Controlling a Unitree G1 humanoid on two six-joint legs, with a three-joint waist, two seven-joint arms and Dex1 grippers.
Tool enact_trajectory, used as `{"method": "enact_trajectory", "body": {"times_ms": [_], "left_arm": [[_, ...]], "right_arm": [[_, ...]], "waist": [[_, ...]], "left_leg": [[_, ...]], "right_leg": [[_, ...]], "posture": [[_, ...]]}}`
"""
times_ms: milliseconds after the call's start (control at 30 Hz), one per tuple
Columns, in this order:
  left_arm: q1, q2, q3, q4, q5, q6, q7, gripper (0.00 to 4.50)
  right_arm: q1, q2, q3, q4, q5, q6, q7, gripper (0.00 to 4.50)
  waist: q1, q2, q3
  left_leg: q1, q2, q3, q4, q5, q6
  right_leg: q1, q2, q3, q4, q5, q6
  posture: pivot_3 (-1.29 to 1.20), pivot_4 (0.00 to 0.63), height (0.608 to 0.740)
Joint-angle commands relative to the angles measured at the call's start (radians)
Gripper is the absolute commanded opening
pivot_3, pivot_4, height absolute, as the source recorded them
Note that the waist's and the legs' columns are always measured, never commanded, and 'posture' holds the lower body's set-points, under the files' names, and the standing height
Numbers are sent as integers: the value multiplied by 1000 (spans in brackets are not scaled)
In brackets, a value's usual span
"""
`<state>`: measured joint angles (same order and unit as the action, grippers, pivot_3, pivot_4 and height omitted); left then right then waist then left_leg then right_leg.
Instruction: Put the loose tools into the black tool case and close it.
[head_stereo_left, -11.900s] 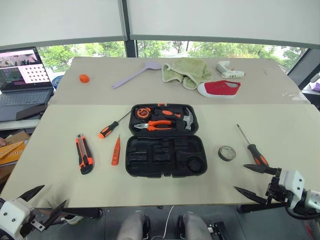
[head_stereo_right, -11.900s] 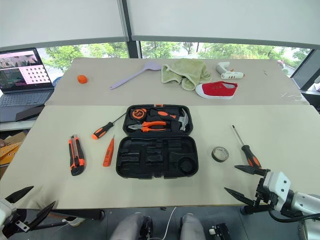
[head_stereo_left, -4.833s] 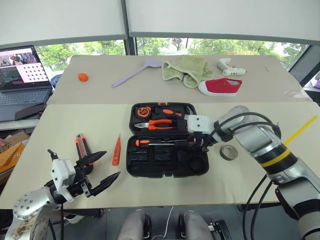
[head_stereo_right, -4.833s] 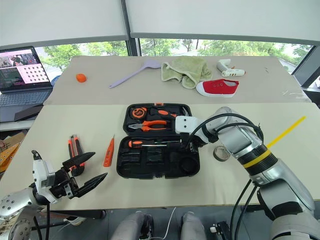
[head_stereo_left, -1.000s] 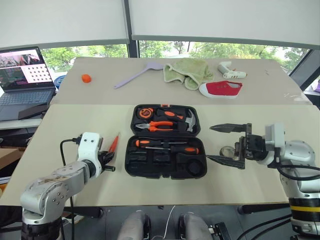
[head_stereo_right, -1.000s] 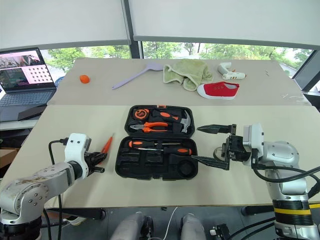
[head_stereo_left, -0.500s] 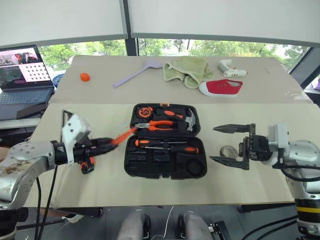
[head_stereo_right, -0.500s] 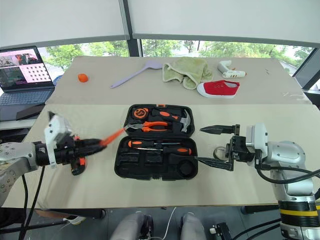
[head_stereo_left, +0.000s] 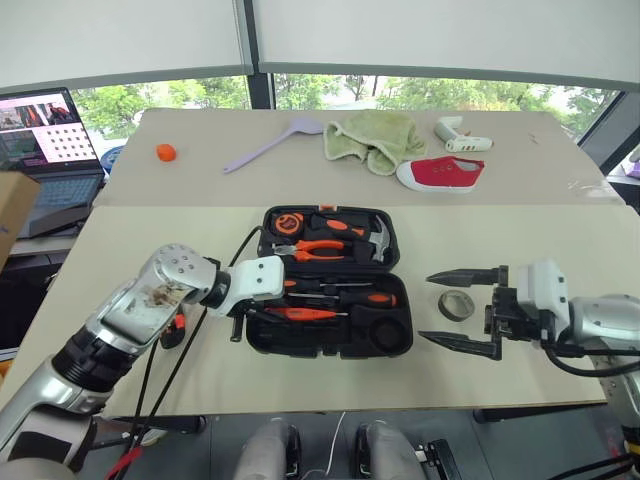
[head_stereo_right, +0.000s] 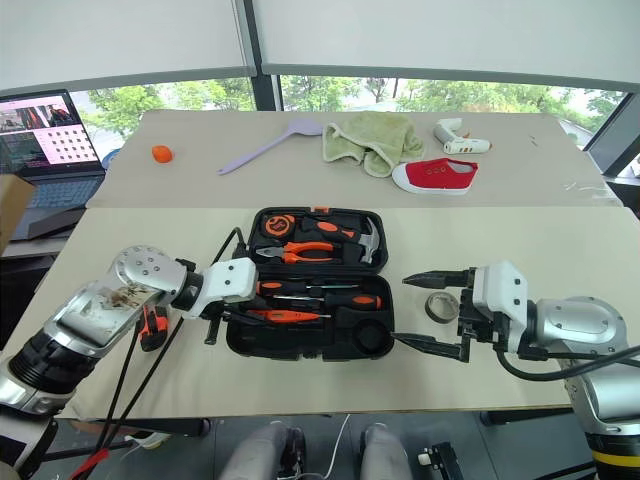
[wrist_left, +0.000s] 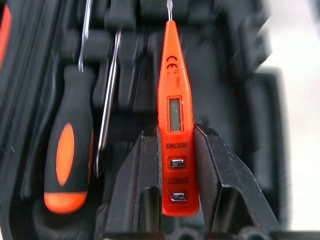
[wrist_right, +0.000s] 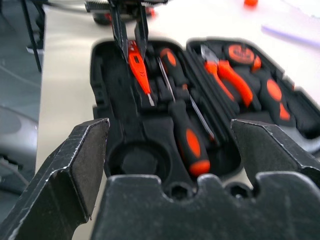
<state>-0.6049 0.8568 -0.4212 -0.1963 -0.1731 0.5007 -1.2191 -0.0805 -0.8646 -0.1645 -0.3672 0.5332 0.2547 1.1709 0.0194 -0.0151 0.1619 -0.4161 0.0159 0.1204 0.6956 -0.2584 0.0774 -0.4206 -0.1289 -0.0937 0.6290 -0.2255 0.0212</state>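
A: The left gripper (wrist_left: 177, 165) is clamped on the slim orange tester pen (wrist_left: 175, 115), one black finger on each side of its button end, holding it over the near half of the black tool case (head_stereo_left: 330, 335).

B: And the pen's tip?

A: It points right, along the near half, just nearer than the two orange-and-black screwdrivers (head_stereo_left: 335, 292) already lying in their slots there. Whether the pen touches the moulding I cannot tell.

B: The other hand?

A: The right gripper (head_stereo_left: 462, 309) hangs to the right of the case with its fingers spread wide apart, holding nothing and pointing left toward the case.

B: What lies near it?

A: The small grey tape roll (head_stereo_left: 456, 304) sits flat on the table (head_stereo_left: 560, 250), just right of the case and between the spread fingers as seen from the head.

B: The case itself?

A: Open, both halves flat. The far half holds the orange-handled pliers (head_stereo_left: 325, 250) and the hammer (head_stereo_left: 375, 238).

B: Anything left of the case?

A: The utility knife (head_stereo_right: 152, 325) lies on the table there, partly hidden behind the left arm.
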Motion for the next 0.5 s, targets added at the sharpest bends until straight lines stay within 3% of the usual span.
{"method": "enact_trajectory", "body": {"times_ms": [33, 500], "left_arm": [[-30, -15, -11, 23, 56, -14, 4, 596], [-10, 25, -14, -9, 99, 51, -36, 596]], "right_arm": [[-64, -17, 32, -57, 16, 75, -35, 4500], [-176, -22, 84, -26, 11, 141, -5, 4500]], "waist": [[0, 0, 0], [-3, -1, 1]], "left_leg": [[0, 0, 0, 0, 0, 0], [-1, 0, 0, 2, -1, 1]], "right_leg": [[0, 0, 0, 0, 0, 0], [1, 0, 0, 1, -1, 1]], "posture": [[0, 150, 740], [0, 150, 740]]}}
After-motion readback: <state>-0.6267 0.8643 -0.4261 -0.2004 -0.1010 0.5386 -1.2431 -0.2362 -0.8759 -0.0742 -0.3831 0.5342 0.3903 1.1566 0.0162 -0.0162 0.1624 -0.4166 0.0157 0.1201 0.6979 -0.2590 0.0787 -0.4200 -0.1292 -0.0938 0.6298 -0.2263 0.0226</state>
